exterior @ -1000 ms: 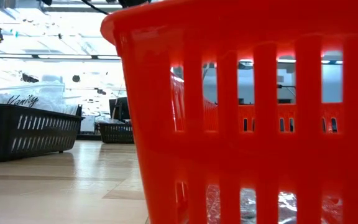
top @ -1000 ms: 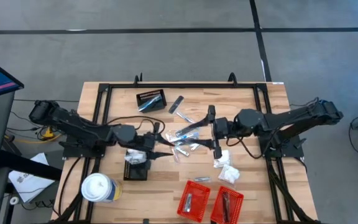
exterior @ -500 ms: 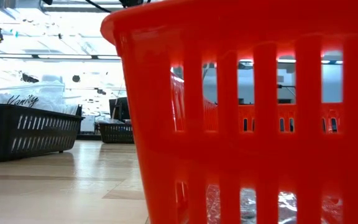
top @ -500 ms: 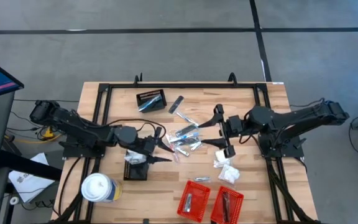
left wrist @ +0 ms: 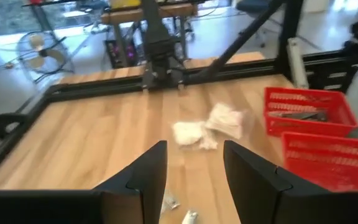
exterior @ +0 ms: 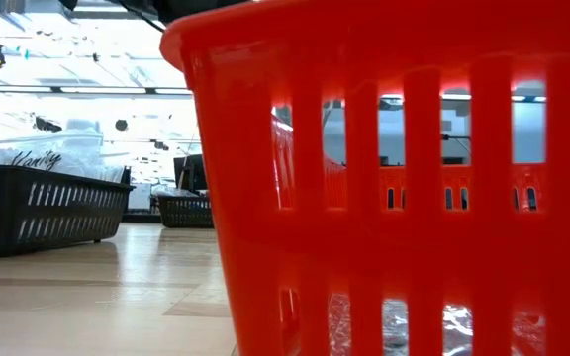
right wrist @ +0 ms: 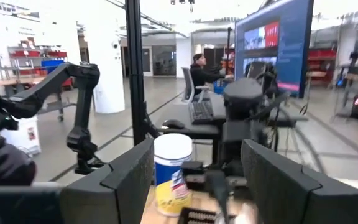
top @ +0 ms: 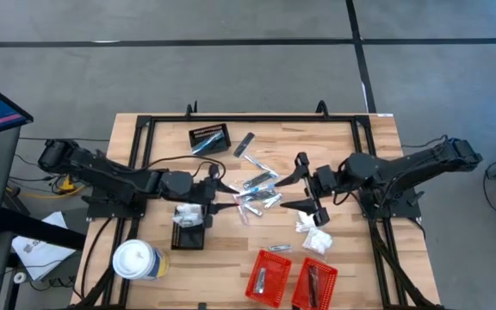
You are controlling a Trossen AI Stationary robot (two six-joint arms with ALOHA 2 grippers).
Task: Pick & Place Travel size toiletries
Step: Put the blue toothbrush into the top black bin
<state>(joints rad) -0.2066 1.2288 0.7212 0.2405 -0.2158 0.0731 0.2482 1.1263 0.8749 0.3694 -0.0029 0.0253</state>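
The travel size toiletries lie as a heap of silvery tubes and sachets (top: 257, 193) on the wood at the table's middle. Two white clear-wrapped packets (top: 313, 232) lie to its right and show in the left wrist view (left wrist: 207, 126). My left gripper (top: 222, 198) stands open just left of the heap, above the table, with nothing between its fingers (left wrist: 194, 149). My right gripper (top: 289, 189) stands open just right of the heap, roughly level, also holding nothing (right wrist: 197, 149). Neither gripper touches anything.
Two red slotted baskets (top: 269, 275) (top: 315, 282) at the near edge each hold an item; one fills the low view (exterior: 394, 178). A black basket (top: 188, 234) sits below my left gripper, another (top: 209, 138) at the far side. A white lidded cup (top: 134, 260) stands near left.
My right gripper has shifted slightly toward the table's right edge and turned a little, staying about level and open. My left gripper has turned slightly beside the heap without shifting much. The toiletries have stayed where they were.
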